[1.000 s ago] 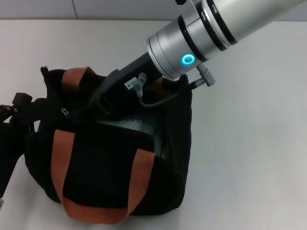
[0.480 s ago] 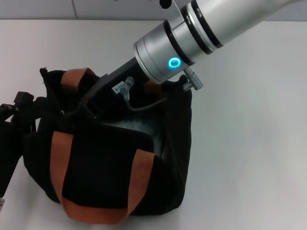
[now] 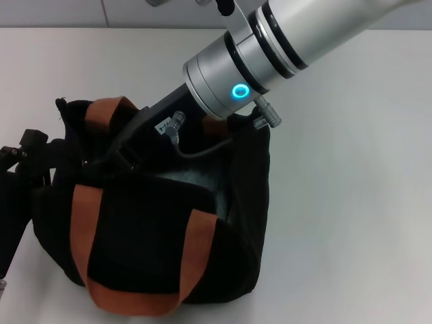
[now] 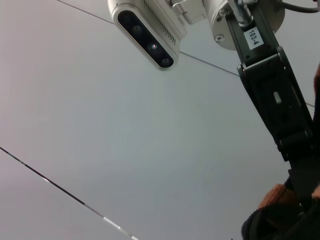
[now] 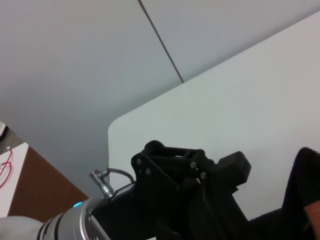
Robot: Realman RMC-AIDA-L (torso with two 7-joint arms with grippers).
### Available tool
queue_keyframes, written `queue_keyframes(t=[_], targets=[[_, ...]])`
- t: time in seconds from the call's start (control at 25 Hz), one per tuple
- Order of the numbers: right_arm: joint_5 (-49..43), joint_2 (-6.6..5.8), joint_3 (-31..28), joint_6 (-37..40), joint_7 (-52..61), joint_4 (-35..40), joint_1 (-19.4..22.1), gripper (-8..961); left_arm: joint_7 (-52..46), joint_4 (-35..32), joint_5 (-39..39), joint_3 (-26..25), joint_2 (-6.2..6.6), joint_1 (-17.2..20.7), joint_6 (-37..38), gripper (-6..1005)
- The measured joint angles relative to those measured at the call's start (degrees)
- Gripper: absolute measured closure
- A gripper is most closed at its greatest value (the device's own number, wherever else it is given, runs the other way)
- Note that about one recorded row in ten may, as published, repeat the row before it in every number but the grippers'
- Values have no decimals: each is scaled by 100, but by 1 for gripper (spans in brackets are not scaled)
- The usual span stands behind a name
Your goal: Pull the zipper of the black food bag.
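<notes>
The black food bag (image 3: 162,236) sits on a white table (image 3: 351,202), its top partly open. The right gripper (image 3: 111,154) reaches down to the bag's upper rim at the zip track, having slid further left than a moment ago; whether its fingers are pinching anything cannot be told. The left gripper (image 3: 20,152) rests against the bag's left side.

The right arm is extended down from the upper right of the head view, its silver wrist lit by a cyan ring, and the right gripper (image 3: 125,152) is lowered at a slant. The left gripper (image 3: 27,158) is seen at the left edge.
</notes>
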State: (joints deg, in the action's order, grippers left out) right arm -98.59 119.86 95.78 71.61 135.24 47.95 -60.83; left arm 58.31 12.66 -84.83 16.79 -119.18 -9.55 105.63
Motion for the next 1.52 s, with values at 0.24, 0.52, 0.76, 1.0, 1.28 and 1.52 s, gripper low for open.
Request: queue_keyframes(t=[0.24,0.52,0.76,1.0,1.28,1.52], targets=[[-112,-29,-42,9,-21,26,16,897,3,0,1,20,0,24,3,992],[-314,-27,-27,35,-24,149,6,906,13,0,2,27,0,32,10,992],[-450,-29,-66,129,37,294,97,913,13,0,33,-10,0,32,3,992],[-453,-50,-379,385,43,312,224,938,11,-37,49,-57,0,79,-30,991],[-462,-52,-574,531,-14,321,338,954,-6,-51,54,-62,-1,85,-15,991],[-545,-51,-599,678,18,322,375,954,-7,-50,56,-63,-1,84,-8,992]])
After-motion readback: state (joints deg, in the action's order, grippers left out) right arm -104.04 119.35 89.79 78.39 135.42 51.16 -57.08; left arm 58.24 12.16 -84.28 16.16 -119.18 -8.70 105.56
